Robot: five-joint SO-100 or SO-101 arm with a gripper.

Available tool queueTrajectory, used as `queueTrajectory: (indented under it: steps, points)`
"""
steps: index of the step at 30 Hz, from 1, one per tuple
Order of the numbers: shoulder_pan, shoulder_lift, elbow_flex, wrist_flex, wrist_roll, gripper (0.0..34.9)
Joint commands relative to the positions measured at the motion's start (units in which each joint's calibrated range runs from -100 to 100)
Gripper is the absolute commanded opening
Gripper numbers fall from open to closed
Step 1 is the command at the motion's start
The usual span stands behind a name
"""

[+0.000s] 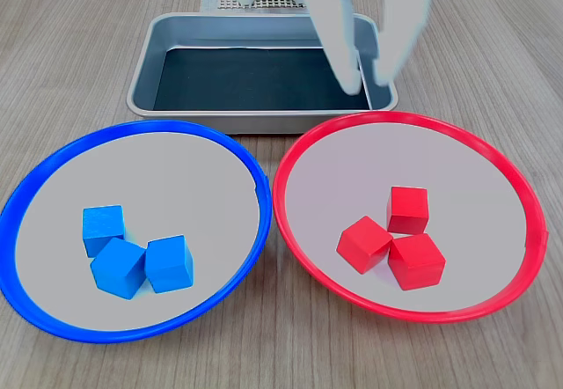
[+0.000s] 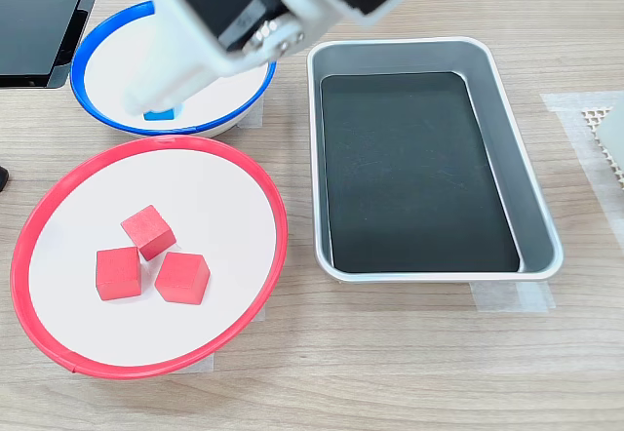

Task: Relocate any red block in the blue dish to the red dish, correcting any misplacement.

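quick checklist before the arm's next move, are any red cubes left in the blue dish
1. Blue dish free of red cubes: ok, only three blue cubes in the first exterior view.
2. Red cubes in the red dish: ok, three.
3. Gripper empty: ok, nothing between the fingers.
4. Gripper clear of dishes: ok, raised by the metal tray.
5. Tray holds no cubes: ok.

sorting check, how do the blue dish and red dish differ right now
The blue dish has a blue rim and holds three blue cubes; the red dish has a red rim and holds three red cubes. No red cube lies in the blue dish. Both are round, shallow and pale grey inside.
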Motion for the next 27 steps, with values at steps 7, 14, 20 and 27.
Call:
queueTrajectory:
  steps: [7, 14, 20, 27]
  points:
    - [7.6, -23.2, 13.9, -1.3, -11.5, 0.4]
    - [12.5, -36.7, 27.5, -3.4, -17.7, 0.4]
    - [13.7, -50.3, 43.0, -6.7, -19.9, 1.5]
    - [13.9, -66.2, 60.2, -7.6, -21.1, 0.4]
